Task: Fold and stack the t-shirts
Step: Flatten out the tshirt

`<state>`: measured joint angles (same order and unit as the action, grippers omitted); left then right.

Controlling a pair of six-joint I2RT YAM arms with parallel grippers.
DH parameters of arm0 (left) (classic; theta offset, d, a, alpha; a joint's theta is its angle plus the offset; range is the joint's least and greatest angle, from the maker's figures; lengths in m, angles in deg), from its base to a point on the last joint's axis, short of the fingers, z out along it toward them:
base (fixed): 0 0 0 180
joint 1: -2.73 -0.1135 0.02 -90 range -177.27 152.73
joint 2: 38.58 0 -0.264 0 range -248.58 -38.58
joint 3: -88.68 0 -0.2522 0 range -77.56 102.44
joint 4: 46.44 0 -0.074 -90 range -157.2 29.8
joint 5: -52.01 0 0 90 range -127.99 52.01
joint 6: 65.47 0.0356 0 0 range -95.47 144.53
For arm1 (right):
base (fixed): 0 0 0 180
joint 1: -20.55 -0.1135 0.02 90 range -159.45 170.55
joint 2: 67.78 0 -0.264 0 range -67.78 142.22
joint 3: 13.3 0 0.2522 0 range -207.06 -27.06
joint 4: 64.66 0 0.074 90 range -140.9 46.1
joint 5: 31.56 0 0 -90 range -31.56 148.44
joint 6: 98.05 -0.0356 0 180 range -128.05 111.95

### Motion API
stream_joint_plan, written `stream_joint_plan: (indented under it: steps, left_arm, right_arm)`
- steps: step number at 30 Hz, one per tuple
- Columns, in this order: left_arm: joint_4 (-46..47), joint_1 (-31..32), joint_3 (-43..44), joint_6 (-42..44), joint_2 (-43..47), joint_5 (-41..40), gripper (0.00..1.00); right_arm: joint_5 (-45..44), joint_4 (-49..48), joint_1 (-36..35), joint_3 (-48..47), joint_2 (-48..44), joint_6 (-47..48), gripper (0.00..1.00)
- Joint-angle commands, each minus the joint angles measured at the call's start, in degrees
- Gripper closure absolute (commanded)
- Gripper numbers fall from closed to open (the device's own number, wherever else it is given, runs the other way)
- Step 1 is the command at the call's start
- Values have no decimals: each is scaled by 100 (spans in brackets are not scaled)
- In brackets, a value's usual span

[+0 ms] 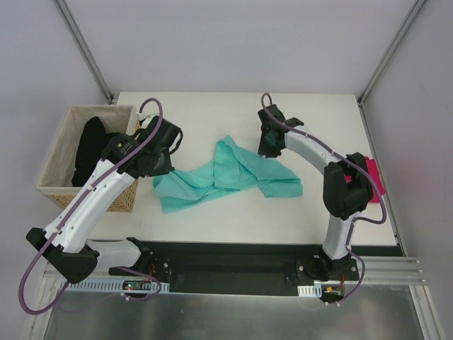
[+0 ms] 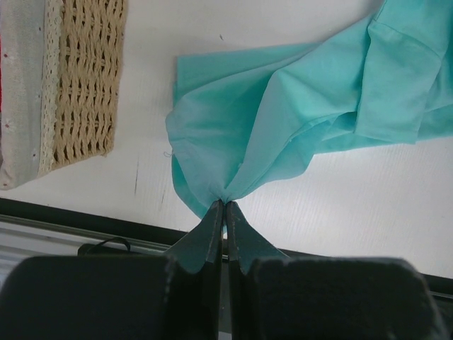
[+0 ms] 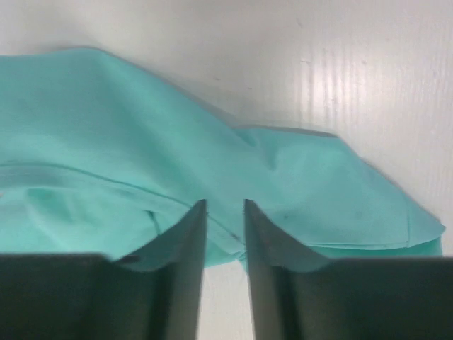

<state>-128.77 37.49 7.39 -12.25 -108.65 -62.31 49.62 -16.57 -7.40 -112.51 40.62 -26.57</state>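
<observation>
The teal-mint t-shirt (image 1: 226, 177) lies crumpled across the middle of the white table (image 1: 212, 219). My left gripper (image 1: 161, 170) is at its left end, shut on a bunched corner of the cloth (image 2: 297, 106), which fans out from the tips of the left gripper (image 2: 225, 204). My right gripper (image 1: 267, 147) hovers at the shirt's far right part. In the right wrist view the right gripper (image 3: 225, 205) stands open with a narrow gap; the teal cloth (image 3: 141, 142) lies just beyond its tips, none between them. The magenta-pink t-shirt (image 1: 375, 177) shows at the table's right edge, partly hidden by the right arm.
A wicker basket (image 1: 60, 152) holding a dark garment (image 1: 92, 145) stands at the table's left side, close to the left arm; its woven wall (image 2: 85, 85) shows in the left wrist view. Frame posts rise at the back corners.
</observation>
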Motion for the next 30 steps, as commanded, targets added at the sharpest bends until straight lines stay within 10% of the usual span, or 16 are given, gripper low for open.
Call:
stream_joint_plan:
  steps: [1, 5, 30]
  left_arm:
    - [29, -57, -75, 39, 203, -99, 100]
    - [37, -57, -84, 21, 204, -170, 100]
    - [90, -66, 154, 91, -122, -258, 100]
  right_arm:
    - [-357, 373, -466, -673, -249, 244, 62]
    - [-157, 390, -721, -1271, 109, 594, 41]
    - [1102, 953, -765, -3856, 2019, 1580, 46]
